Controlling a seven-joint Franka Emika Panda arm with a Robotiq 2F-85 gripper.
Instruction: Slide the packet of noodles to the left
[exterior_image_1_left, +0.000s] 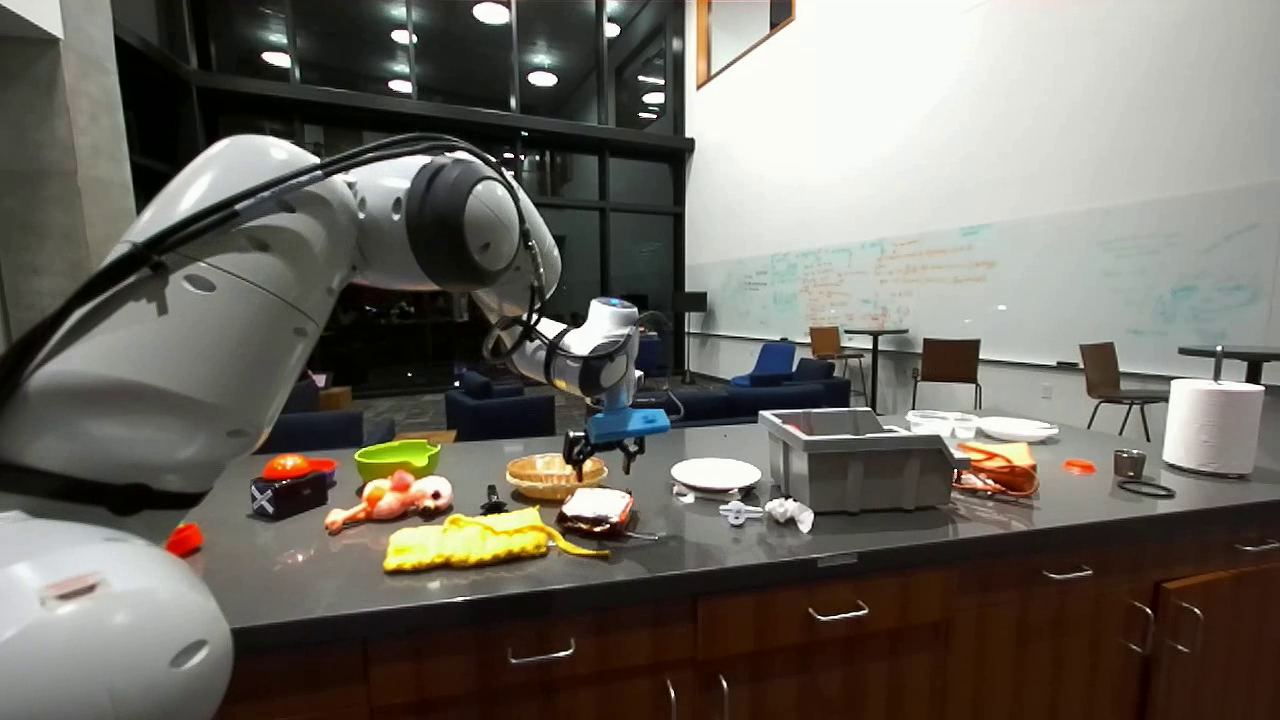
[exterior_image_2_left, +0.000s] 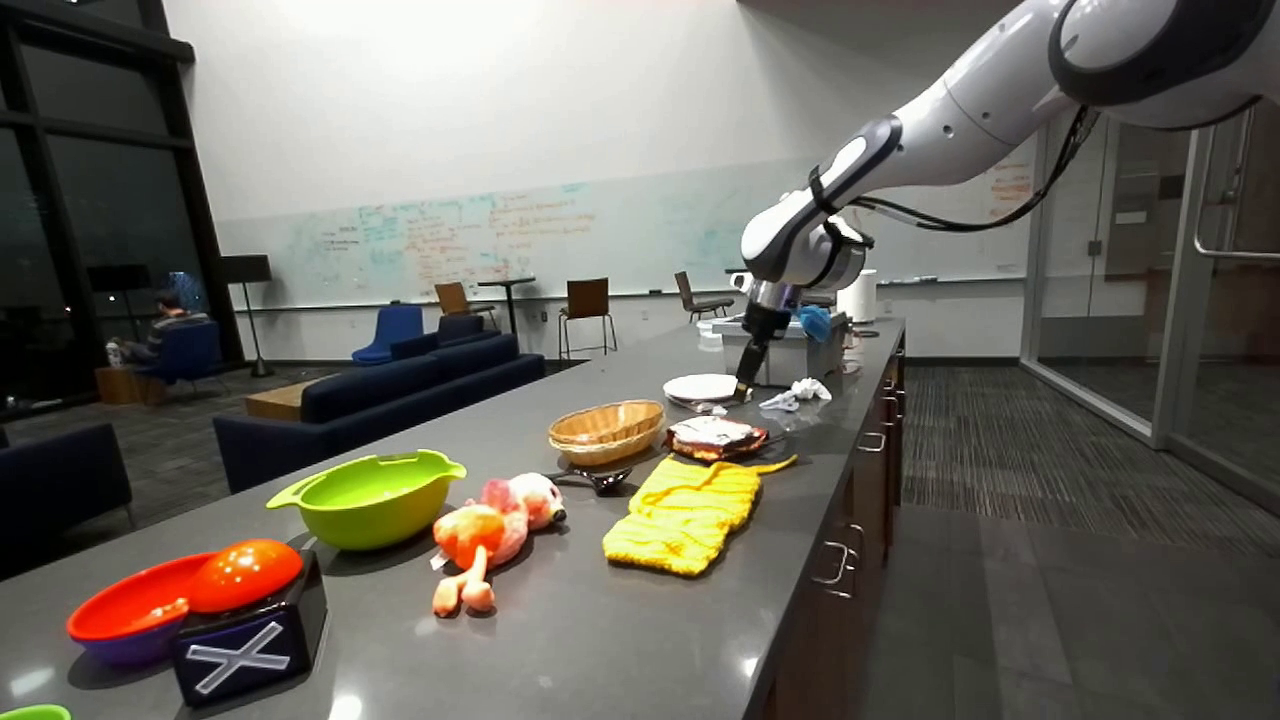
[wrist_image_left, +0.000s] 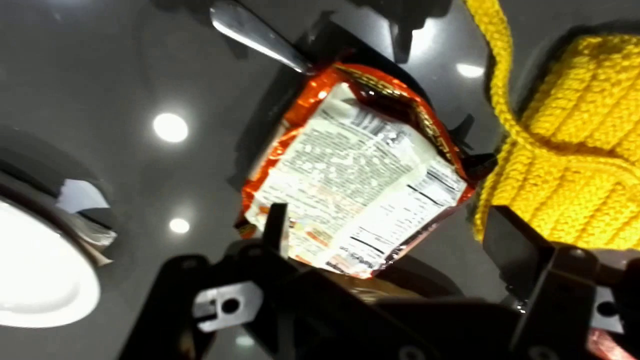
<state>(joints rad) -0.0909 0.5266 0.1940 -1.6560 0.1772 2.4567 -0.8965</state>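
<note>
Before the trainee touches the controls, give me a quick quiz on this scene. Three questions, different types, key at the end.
1. Multiple choice. Which of these lies nearest the noodles?
a) plate
b) yellow knit
c) grey bin

2. True or false. The jaws of the gripper stand apart.

3. Fill in. The dark box is marked with a big letter ____.

Key
1. b
2. True; the wrist view shows a wide gap between them.
3. X
</note>
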